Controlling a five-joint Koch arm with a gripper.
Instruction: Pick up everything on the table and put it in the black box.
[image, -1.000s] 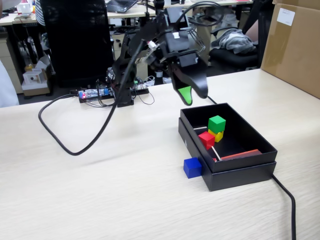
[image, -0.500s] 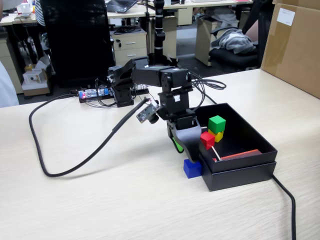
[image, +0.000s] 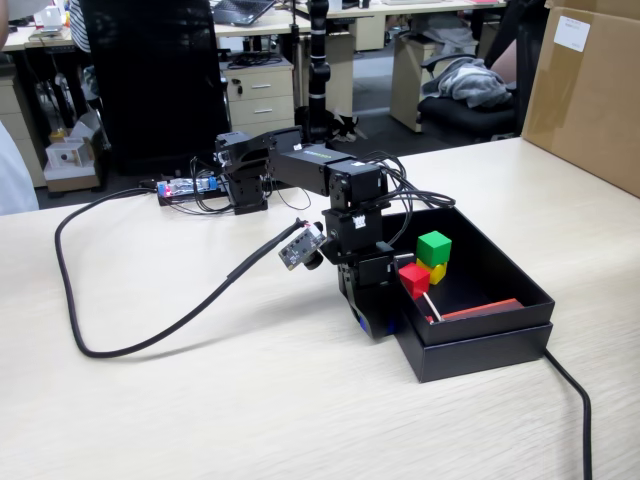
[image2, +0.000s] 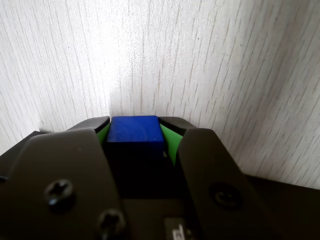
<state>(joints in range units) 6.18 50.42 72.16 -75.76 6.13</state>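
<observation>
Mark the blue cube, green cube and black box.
blue cube (image2: 135, 129): wrist view, top face between the jaws.
green cube (image: 434, 247): fixed view, front face.
black box (image: 480, 347): fixed view, front outer wall.

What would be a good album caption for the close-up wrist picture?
Gripper jaws flank a blue cube on the pale wood-grain table.

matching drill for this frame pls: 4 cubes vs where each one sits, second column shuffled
1. blue cube
2. green cube
3. red cube
4. yellow cube

a. in the black box, topmost, resting on another cube
b. in the box, under the green one
c. on the table, between the jaws of the gripper
d. in the box, nearest the gripper

Pairs: 1-c, 2-a, 3-d, 4-b
</observation>
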